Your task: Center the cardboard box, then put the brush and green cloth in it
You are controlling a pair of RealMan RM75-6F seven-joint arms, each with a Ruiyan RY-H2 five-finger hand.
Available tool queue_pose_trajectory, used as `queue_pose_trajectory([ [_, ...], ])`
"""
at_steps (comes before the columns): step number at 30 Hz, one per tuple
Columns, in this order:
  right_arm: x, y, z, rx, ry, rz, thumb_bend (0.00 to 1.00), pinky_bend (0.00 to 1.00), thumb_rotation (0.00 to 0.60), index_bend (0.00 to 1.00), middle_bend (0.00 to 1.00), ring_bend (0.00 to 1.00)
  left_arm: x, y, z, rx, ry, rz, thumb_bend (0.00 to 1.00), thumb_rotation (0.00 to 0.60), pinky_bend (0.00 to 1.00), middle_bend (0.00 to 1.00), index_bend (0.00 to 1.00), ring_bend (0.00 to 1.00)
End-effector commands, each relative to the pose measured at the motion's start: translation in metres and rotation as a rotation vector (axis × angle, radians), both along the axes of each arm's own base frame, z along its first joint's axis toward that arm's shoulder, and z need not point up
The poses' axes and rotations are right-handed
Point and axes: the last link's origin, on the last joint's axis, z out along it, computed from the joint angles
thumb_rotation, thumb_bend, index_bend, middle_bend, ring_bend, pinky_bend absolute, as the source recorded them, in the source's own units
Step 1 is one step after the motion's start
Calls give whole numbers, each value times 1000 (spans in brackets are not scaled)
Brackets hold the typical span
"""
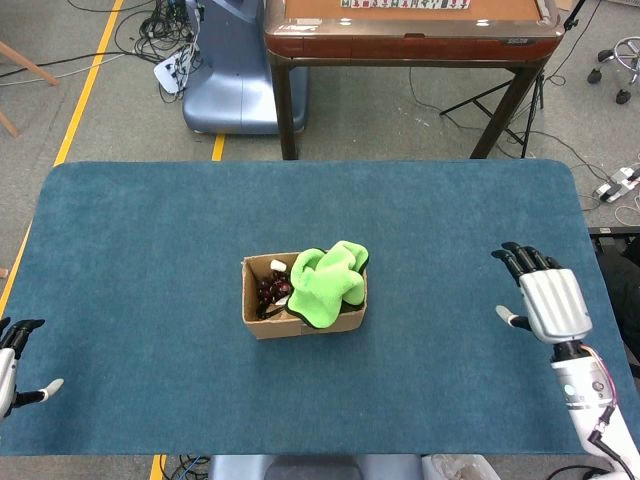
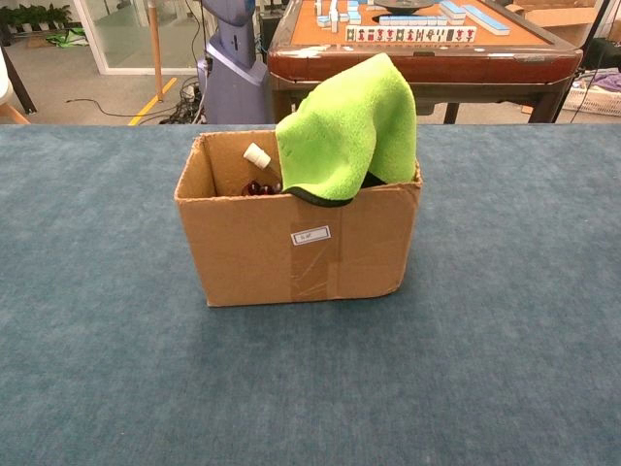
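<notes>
Well to the left of the right robot hand (image 1: 546, 296), with only bare blue carpet-like counter (image 1: 150, 240) between them, the cardboard box (image 1: 300, 322) sits near the middle of the surface. It is a plain brown corrugated box, open-topped, with a small white label (image 2: 310, 234) and a strip of clear tape on its front wall. The green cloth (image 2: 347, 126) is a soft, fuzzy lime fabric with a dark edge trim; it is heaped in the side of the box nearer the right robot hand and droops over the front rim. In the farther side lies the brush (image 1: 270, 287), showing a white handle tip beside a bunch of dark red, shiny round things like grapes. Beyond the counter stand a wooden mahjong table (image 1: 410, 25) with tiles on top and a blue-grey machine base (image 1: 228, 75) among cables on the floor. The right robot hand hovers by the counter's edge, fingers spread, holding nothing. The left robot hand (image 1: 12, 368) shows only partly at the opposite corner, fingers apart and empty, well away from the box.
</notes>
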Motion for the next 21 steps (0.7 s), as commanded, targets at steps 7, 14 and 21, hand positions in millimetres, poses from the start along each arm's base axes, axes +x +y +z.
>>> queue_pose_trajectory([
  [7,-50,51,-1,-60,6,-156,0,377,600,261,228,208,5,9,-1,9,-11,-36,110,600,252,166,188,43],
  [14,-60,67,8,-86,-26,-151,0,377,600,261,238,208,-3,9,-2,-4,1,-3,110,600,252,166,189,43],
  [21,-69,62,16,-81,-45,-169,0,377,600,261,247,208,2,13,-6,-29,-9,-52,110,600,253,166,199,43],
])
